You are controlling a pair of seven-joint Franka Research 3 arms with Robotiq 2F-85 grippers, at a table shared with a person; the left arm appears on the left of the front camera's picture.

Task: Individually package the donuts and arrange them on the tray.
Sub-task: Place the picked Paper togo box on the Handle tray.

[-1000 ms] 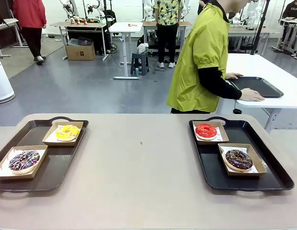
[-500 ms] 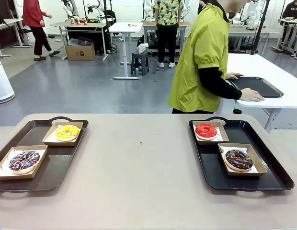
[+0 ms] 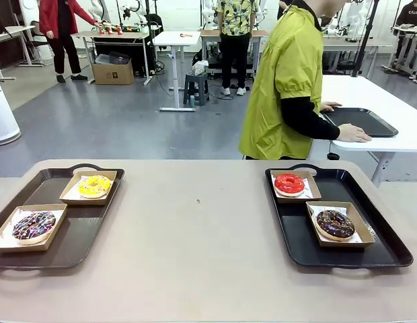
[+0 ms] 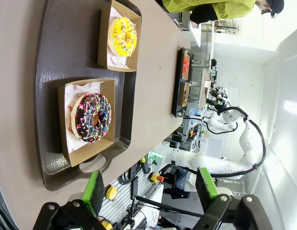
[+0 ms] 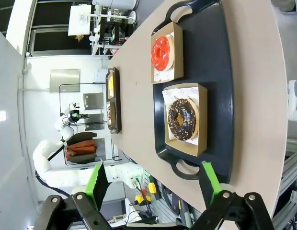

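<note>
Two black trays sit on the tan table. The left tray holds a yellow-iced donut and a dark sprinkled donut, each in a shallow cardboard box. The right tray holds a red-iced donut and a brown chocolate donut, also boxed. My left gripper hangs open short of the left tray. My right gripper hangs open short of the right tray. Nothing sits between either pair of fingers.
A person in a yellow-green top stands at the table's far side, turned away, hands on another black tray on a white table. Bare tabletop lies between the two trays.
The person in the yellow-green top shifted slightly. A person in red far back walked to a bench. Trays, donuts and my left gripper stayed put; my right gripper moved lower and sideways.
</note>
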